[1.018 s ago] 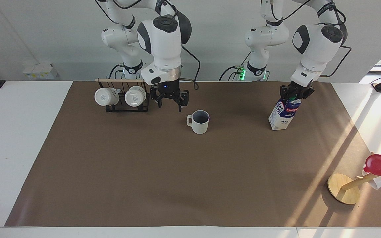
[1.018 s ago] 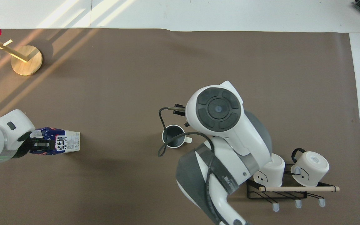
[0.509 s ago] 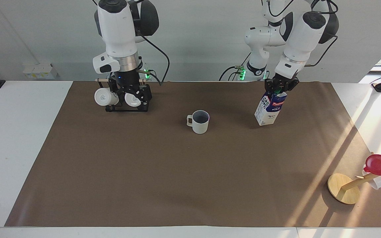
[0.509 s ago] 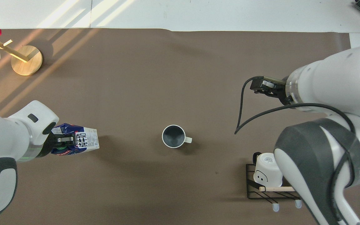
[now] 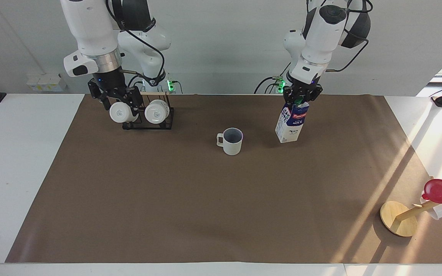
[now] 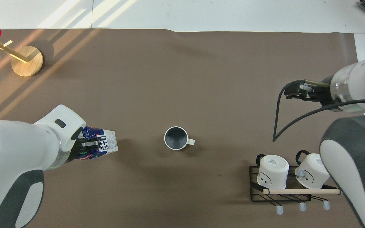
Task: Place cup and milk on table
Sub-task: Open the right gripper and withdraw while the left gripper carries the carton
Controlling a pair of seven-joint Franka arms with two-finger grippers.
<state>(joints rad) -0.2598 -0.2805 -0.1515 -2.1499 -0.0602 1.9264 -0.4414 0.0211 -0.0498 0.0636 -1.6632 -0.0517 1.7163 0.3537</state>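
Observation:
The off-white cup (image 5: 231,141) with a grey-blue inside stands upright on the brown mat (image 5: 205,199) of the table, free of both grippers; it also shows in the overhead view (image 6: 176,138). My left gripper (image 5: 300,99) is shut on the top of the blue-and-white milk carton (image 5: 292,123), which hangs slightly tilted beside the cup, toward the left arm's end. Its base is clear of the mat. The carton also shows in the overhead view (image 6: 101,147). My right gripper (image 5: 116,102) is open and empty, raised over the mat in front of the mug rack.
A black wire rack (image 5: 165,124) with two white mugs (image 5: 156,111) lies near the right arm's base; it also shows in the overhead view (image 6: 280,193). A wooden mug tree (image 5: 398,218) with a red cup (image 5: 441,191) stands at the corner farthest from the robots, at the left arm's end.
My left gripper has carried the milk carton above the mat toward the cup. My right arm has risen and swung away from the cup to over the mat in front of the rack.

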